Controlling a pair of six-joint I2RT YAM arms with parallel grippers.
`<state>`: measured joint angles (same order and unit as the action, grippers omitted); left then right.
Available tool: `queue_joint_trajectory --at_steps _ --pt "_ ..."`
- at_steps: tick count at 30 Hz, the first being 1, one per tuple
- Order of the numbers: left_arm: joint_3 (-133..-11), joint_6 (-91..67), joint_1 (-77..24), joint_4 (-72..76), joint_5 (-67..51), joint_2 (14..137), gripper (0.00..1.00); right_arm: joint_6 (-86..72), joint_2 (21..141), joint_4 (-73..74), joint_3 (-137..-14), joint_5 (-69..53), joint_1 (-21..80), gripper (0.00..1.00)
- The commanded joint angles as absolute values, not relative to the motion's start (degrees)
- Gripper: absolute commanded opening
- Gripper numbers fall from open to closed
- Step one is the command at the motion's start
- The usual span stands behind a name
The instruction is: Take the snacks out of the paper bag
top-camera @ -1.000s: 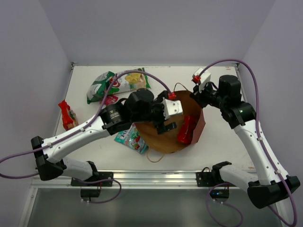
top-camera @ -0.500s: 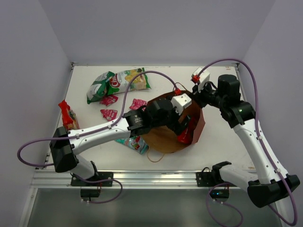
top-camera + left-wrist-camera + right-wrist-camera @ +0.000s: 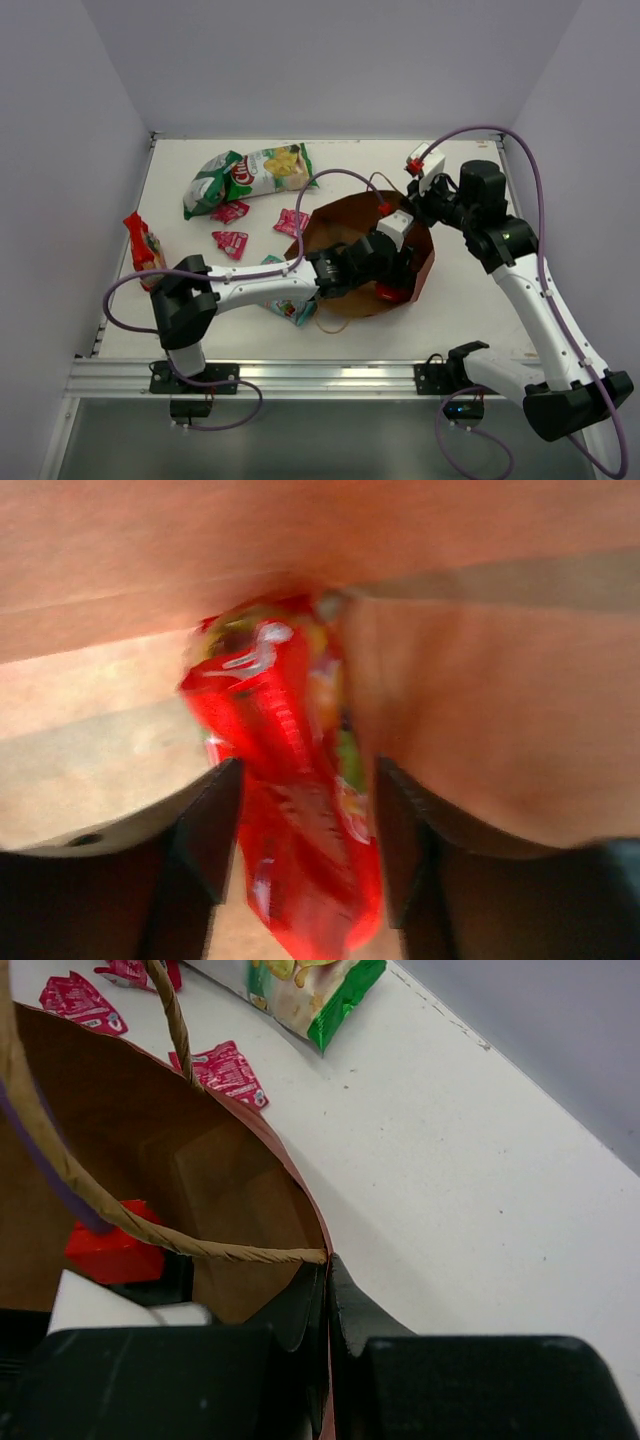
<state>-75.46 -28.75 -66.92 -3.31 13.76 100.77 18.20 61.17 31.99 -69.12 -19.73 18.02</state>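
The paper bag (image 3: 340,290) lies open on the table, red-brown outside and tan inside. My right gripper (image 3: 424,210) is shut on its rim (image 3: 300,1200), next to a twisted handle (image 3: 180,1240). My left gripper (image 3: 394,274) reaches deep inside the bag. In the left wrist view it (image 3: 310,772) is open, with a red packet (image 3: 290,810) between its fingers (image 3: 205,825). That packet also shows in the top view (image 3: 390,293).
Out on the table lie the green-white chip bag (image 3: 250,173), three red-pink sachets (image 3: 231,211) (image 3: 230,241) (image 3: 292,221), a teal packet (image 3: 287,303) partly under my left arm, and another red packet (image 3: 143,243) at the left edge.
My left arm has stretched to the right and gone deep into the bag, up to the red packet. My right gripper has kept its hold on the rim.
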Motion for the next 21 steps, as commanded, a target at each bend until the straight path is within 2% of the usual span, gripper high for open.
queue_joint_trajectory --at_steps 1,2,4,5,7,14,21 --pt "-76.29 -30.5 -66.8 1.06 21.08 100.99 0.57 17.31 58.8 27.16 -68.47 -17.76 18.37 0.0" --pt "-76.2 -30.06 -66.88 0.97 21.7 100.81 0.42 17.31 58.62 27.07 -68.21 -17.58 18.37 0.0" --pt "-76.11 -29.27 -66.88 0.7 22.58 99.07 0.26 17.4 58.27 26.72 -67.59 -16.96 18.37 0.0" --pt "-76.11 -27.96 -66.8 0.44 22.59 98.01 0.13 17.4 58.27 26.63 -67.41 -16.79 18.37 0.0" --pt "-76.03 -26.46 -66.88 0.18 22.33 93.9 0.0 17.58 58.27 26.37 -66.71 -15.22 18.37 0.0" --pt "-84.8 -18.29 -66.89 -12.81 20.74 81.57 0.0 17.93 59.32 26.19 -65.57 -9.85 18.28 0.0" --pt "-92.72 -14.5 -66.88 -17.4 21.35 72.34 0.0 17.58 60.55 26.19 -65.04 -6.59 18.28 0.0"
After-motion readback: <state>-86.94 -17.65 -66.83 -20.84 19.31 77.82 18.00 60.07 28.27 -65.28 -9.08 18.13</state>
